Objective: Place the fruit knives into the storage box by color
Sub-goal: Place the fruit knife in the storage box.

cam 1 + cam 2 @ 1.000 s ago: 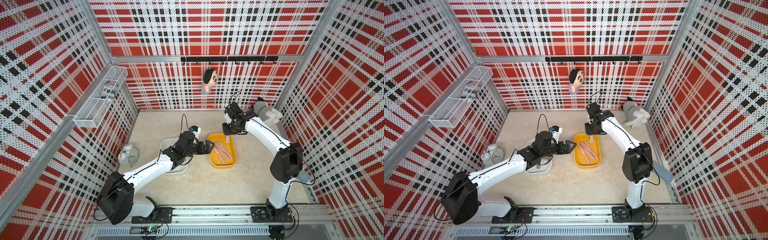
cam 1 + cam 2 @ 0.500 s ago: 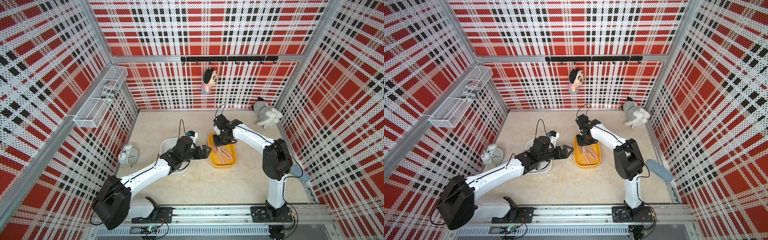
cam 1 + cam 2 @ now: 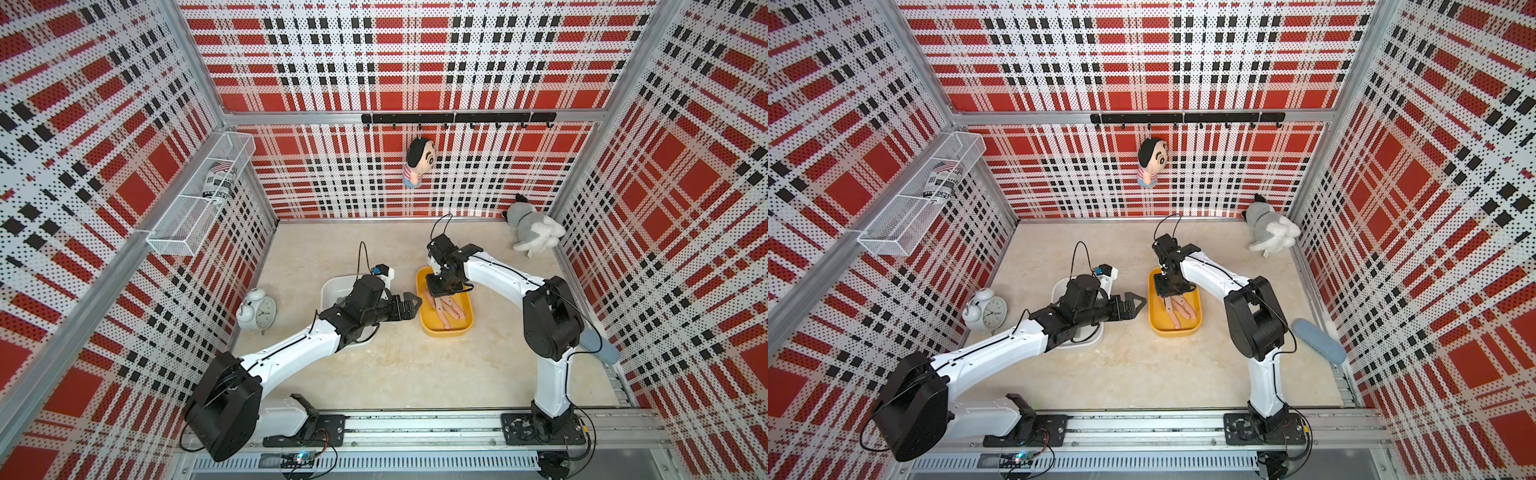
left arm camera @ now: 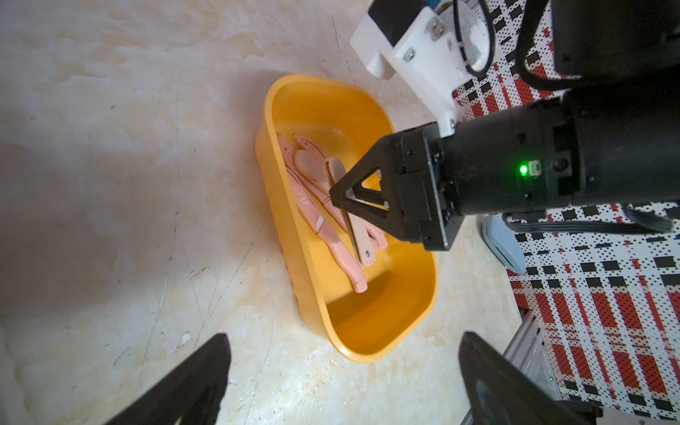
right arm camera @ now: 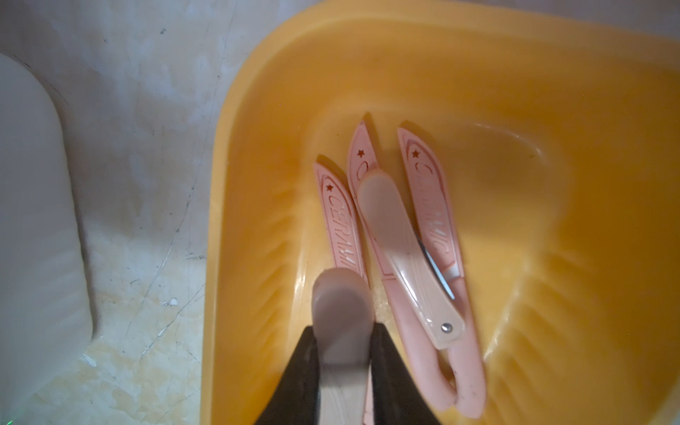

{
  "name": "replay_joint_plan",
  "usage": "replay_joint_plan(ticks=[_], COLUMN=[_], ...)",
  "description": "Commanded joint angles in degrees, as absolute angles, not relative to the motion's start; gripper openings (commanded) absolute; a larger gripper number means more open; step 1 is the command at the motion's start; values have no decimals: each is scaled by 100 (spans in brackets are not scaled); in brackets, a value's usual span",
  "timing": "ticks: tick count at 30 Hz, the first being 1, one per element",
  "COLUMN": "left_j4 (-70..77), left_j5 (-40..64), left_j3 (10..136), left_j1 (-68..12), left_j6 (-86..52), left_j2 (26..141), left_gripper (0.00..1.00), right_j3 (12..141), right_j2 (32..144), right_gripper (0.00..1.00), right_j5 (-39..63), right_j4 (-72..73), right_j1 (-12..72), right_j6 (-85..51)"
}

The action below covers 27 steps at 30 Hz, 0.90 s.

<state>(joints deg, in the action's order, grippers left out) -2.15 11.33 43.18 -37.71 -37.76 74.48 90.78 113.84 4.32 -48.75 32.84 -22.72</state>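
The yellow storage box (image 3: 444, 329) (image 3: 1175, 332) stands mid-table with several salmon-pink fruit knives (image 5: 430, 198) lying in it, a paler folded one (image 5: 404, 257) on top. My right gripper (image 3: 436, 293) (image 5: 342, 331) reaches down into the box's far half, shut on another pale pink fruit knife (image 5: 340, 305) that points at the box floor. My left gripper (image 3: 411, 305) (image 4: 344, 353) hovers open and empty between the white storage box (image 3: 332, 286) and the yellow one. The left arm covers most of the white box's inside.
A white alarm clock (image 3: 257, 311) stands left of the white box. A grey-white plush (image 3: 532, 235) lies in the back right corner and a blue-grey pad (image 3: 598, 345) by the right wall. A doll (image 3: 417, 162) and a wire basket (image 3: 199, 199) hang on the walls.
My right gripper has come in from the box's far end and lowered into the yellow box with the knife. The left gripper has drawn back slightly toward the white box.
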Motion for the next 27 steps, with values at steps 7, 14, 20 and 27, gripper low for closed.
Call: replay_joint_plan(ticks=[7, 14, 20, 27], left_j4=[-193, -337, -834, -1681], left_j5=[1006, 943, 757, 343], left_j3=[4324, 4471, 4815, 5152], left_j1=[-3788, -3732, -3421, -2909], left_j6=[-3772, -3707, -3519, -3289], left_j2=[7313, 7270, 7107, 6975], left_gripper=[98, 98, 98, 98], right_j3=[9113, 9147, 9272, 9550], right_j2=[11321, 11185, 10881, 10531], right_gripper=[62, 67, 70, 71], right_j5=[354, 361, 334, 466], right_j4=[-4790, -4777, -4767, -4862], right_j1=[3314, 3321, 3314, 3360], right_j6=[-2338, -2355, -2339, -2330])
